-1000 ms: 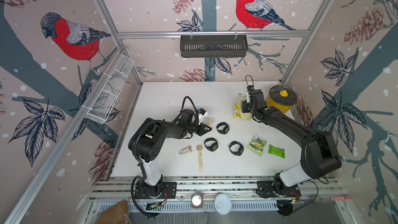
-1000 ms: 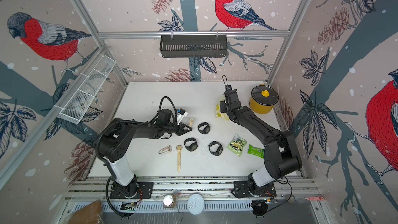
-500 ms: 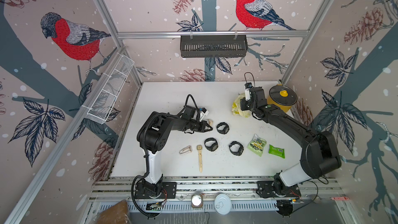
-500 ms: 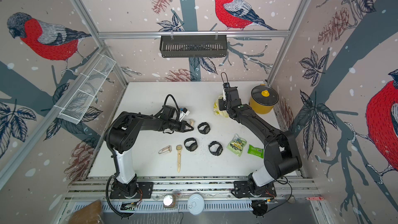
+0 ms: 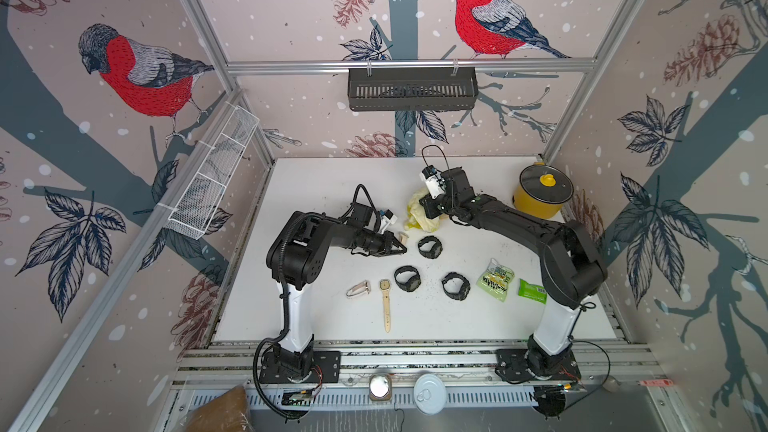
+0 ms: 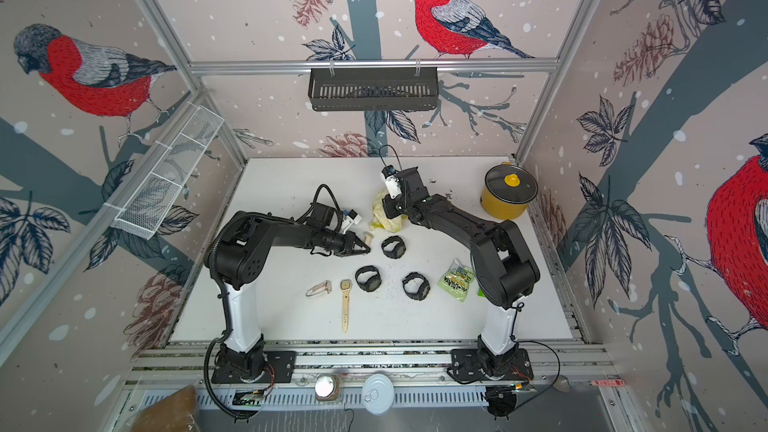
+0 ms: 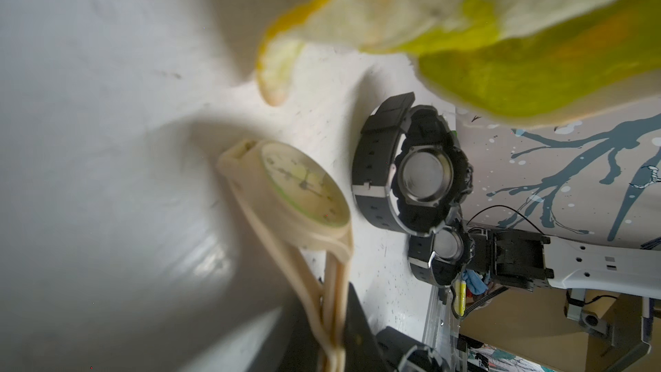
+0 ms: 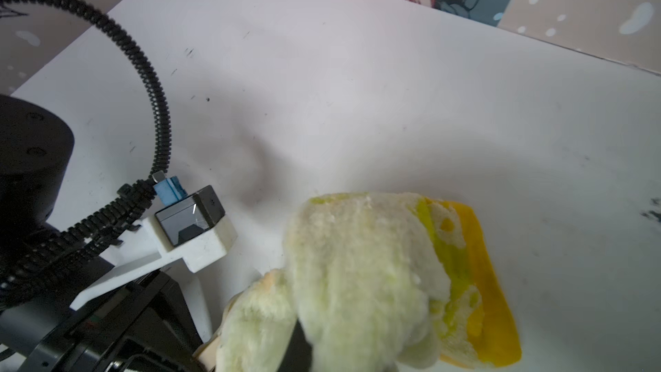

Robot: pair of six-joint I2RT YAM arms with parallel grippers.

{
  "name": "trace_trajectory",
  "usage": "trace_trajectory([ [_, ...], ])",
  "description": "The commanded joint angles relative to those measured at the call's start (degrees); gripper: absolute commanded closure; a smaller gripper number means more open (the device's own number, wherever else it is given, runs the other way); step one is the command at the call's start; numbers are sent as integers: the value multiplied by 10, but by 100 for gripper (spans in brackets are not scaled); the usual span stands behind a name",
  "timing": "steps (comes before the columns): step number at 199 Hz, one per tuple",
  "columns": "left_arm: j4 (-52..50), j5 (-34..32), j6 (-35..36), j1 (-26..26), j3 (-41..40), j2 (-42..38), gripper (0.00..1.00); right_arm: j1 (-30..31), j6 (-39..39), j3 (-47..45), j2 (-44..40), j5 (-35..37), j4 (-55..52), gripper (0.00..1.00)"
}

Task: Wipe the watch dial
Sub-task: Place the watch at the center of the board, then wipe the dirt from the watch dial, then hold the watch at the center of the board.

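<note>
A cream watch [image 5: 403,237] with a round pale dial [image 7: 304,184] stands on edge just over the white table [image 5: 324,184]. My left gripper [image 5: 398,248] is shut on its doubled strap [image 7: 332,298], which runs between the fingers [image 7: 357,334]. My right gripper [image 5: 429,206] is shut on a fluffy yellow-white cloth [image 5: 420,214], which hides most of its jaws in the right wrist view [image 8: 304,352]. The cloth [image 7: 500,30] hangs close beside the dial, with a small gap. In both top views the cloth [image 6: 384,214] sits just behind the watch [image 6: 367,237].
Three black watches [image 5: 429,246] [image 5: 407,278] [image 5: 456,285] lie near the left gripper. A flat beige watch [image 5: 386,301] and a folded pale one [image 5: 358,288] lie nearer the front. Green packets [image 5: 495,279] [image 5: 532,290] and a yellow pot [image 5: 544,197] are at right.
The right gripper has carried the cloth leftward, up close to the cream watch. The left arm's elbow has swung up and in while its gripper tip stayed about where it was.
</note>
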Motion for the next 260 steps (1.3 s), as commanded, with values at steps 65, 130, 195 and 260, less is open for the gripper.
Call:
trace_trajectory([
  [65, -17, -48, -11, 17, -14, -8, 69, 33, -29, 13, 62, -50, -10, 95],
  [130, 0, -62, -27, 29, -29, -24, 51, 30, -78, -5, 41, -30, -17, 95],
  [195, 54, -78, -66, 47, -53, -27, 94, 42, -145, 39, 17, 90, -31, 95],
  [260, 83, -74, -85, 63, -71, -19, 95, 85, -205, 94, 99, 45, -101, 95],
])
